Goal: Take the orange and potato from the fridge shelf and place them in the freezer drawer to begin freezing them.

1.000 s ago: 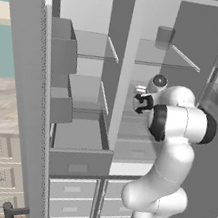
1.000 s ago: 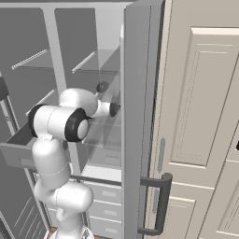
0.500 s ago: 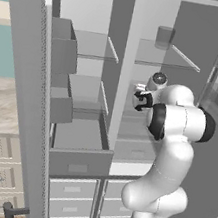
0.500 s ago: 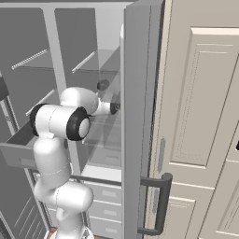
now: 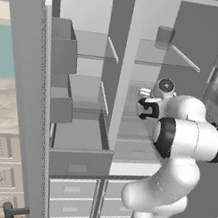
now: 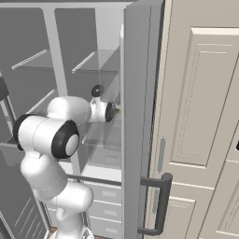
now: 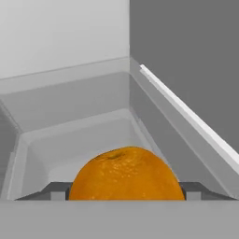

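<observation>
The orange point(image 7: 123, 170) is a dimpled bright ball that looms large at the bottom of the hand view, sitting between the two dark fingertips point(image 7: 52, 190). My gripper point(image 7: 123, 190) is shut on it. In the left base view the gripper point(image 5: 143, 107) is inside the fridge's right compartment at middle-shelf height, with a grey shelf floor and walls beyond it. The freezer drawer point(image 5: 78, 162) stands pulled out, lower and to the left of the hand, its flat grey front bearing a small recess. The potato is out of view.
A grey translucent cup point(image 5: 164, 37) stands on the top right glass shelf. The open left fridge door point(image 5: 27, 96) juts toward me. The right door point(image 6: 140, 116) with its dark bar handle point(image 6: 161, 203) stands close beside the arm. Pale cabinet drawers point(image 5: 72, 198) lie below.
The hand has shifted only slightly inside the right compartment. Nothing else has visibly moved.
</observation>
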You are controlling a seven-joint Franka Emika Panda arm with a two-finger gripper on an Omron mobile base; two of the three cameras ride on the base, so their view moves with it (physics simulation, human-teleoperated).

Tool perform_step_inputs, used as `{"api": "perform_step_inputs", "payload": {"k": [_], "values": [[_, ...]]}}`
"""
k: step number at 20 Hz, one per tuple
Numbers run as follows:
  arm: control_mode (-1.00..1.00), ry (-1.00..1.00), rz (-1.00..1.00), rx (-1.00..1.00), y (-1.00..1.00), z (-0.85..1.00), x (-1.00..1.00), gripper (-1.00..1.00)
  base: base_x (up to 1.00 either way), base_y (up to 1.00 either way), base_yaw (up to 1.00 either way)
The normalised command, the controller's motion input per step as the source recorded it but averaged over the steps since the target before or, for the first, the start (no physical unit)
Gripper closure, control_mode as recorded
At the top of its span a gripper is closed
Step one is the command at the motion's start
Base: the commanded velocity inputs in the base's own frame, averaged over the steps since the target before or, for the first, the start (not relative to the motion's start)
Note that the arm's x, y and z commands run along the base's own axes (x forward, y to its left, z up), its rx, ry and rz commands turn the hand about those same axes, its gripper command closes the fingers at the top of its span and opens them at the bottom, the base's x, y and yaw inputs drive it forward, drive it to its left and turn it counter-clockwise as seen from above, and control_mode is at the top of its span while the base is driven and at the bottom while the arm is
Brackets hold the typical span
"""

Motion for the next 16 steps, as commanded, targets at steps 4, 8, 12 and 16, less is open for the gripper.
{"api": "perform_step_inputs", "payload": {"k": [4, 8, 12, 16], "values": [[-1.00, -0.18, 0.00, 0.01, 0.00, 0.51, -1.00, 1.00, 0.00, 0.00, 0.00], [-1.00, -0.16, 0.04, 0.00, 0.04, 0.79, -1.00, 1.00, 0.00, 0.00, 0.00], [-1.00, -0.09, 0.10, 0.00, 0.16, 0.99, -1.00, 1.00, 0.00, 0.00, 0.00], [-1.00, -0.01, 0.13, 0.00, 0.11, 1.00, -1.00, 1.00, 0.00, 0.00, 0.00]]}}
